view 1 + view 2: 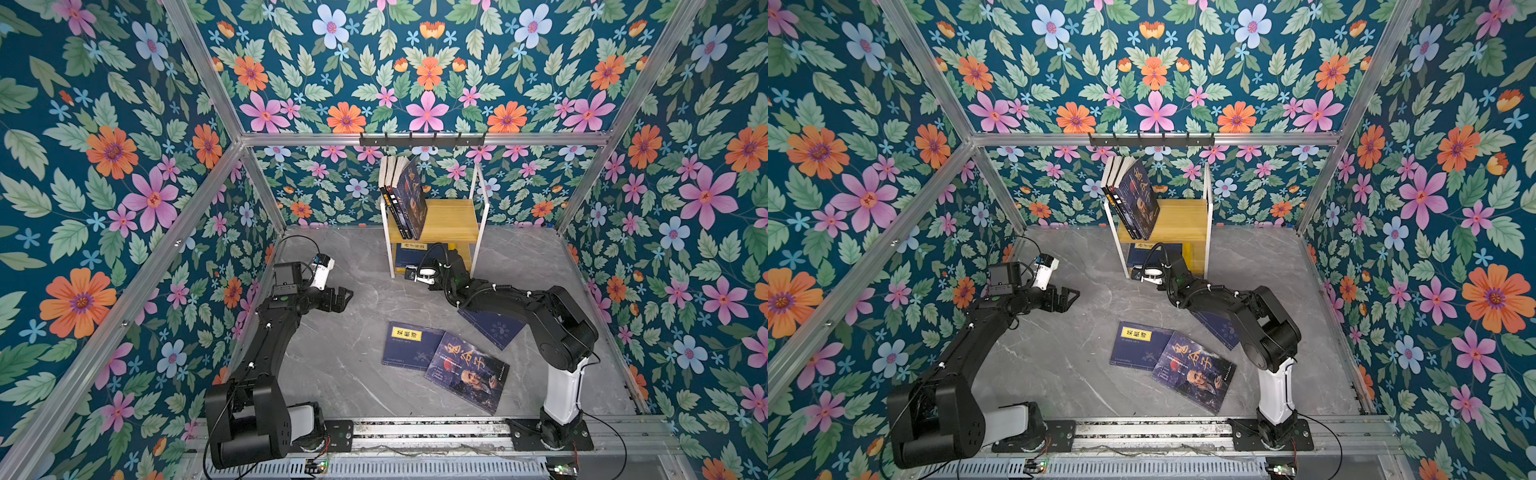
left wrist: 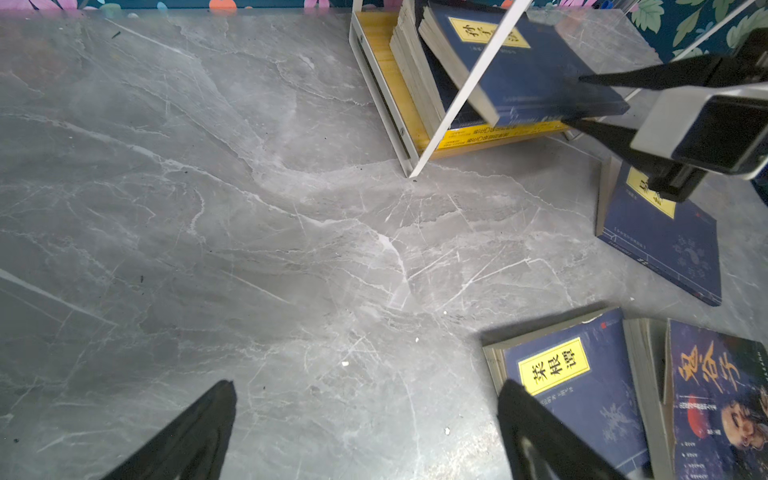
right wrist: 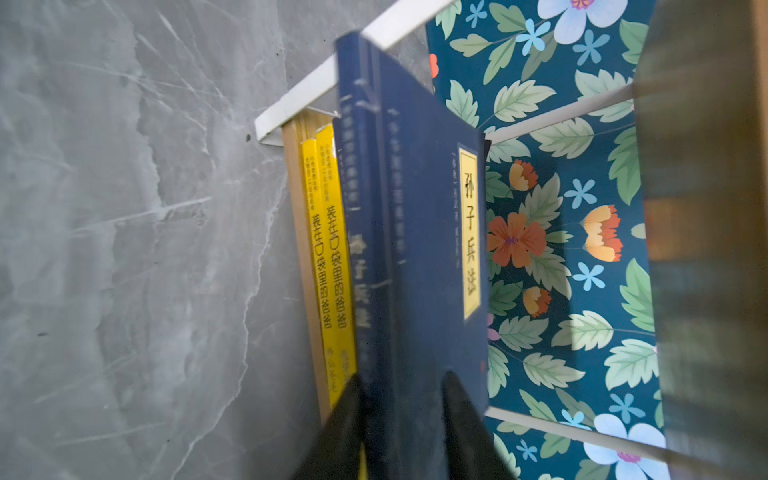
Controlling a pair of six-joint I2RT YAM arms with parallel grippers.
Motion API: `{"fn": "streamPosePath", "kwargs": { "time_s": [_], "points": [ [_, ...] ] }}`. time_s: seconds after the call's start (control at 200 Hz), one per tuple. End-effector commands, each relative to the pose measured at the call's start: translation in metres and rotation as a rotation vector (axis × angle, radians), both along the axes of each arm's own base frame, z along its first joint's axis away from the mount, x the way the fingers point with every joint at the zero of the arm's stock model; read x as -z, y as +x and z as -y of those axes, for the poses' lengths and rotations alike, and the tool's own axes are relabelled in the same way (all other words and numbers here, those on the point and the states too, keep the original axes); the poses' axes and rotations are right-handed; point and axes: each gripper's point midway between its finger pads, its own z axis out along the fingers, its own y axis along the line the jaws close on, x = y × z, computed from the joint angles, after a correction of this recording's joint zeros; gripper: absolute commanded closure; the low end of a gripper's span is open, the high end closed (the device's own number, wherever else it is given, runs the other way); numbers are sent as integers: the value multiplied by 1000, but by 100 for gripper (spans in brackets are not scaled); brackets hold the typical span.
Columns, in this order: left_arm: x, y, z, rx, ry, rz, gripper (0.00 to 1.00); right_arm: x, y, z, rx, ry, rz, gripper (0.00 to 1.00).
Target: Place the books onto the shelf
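The shelf stands at the back wall, with three books leaning on its upper board. My right gripper reaches into the lower tier. It is open, its fingers either side of a navy book that lies on yellow books. On the grey floor lie a navy book with a yellow label, a dark book with a face overlapping it, and a navy book under the right arm. My left gripper hangs open over bare floor, left of these.
A black hook rail hangs on the back wall above the shelf. Flowered walls and aluminium posts close in the back and both sides. The arms' metal base rail runs along the front edge.
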Motion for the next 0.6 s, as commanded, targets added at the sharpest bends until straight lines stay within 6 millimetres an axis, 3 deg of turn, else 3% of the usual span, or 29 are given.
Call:
{"fn": "streamPosePath", "kwargs": {
  "time_s": [0.0, 0.225, 0.59],
  "points": [
    [-1, 1, 0, 7, 4, 12, 0, -1, -12, -5, -50, 30, -54, 45],
    [-2, 0, -1, 3, 3, 14, 0, 0, -31, -3, -88, 57, -218, 38],
    [-6, -2, 1, 10, -12, 16, 0, 15, -22, 3, -46, 90, -402, 43]
  ]
}}
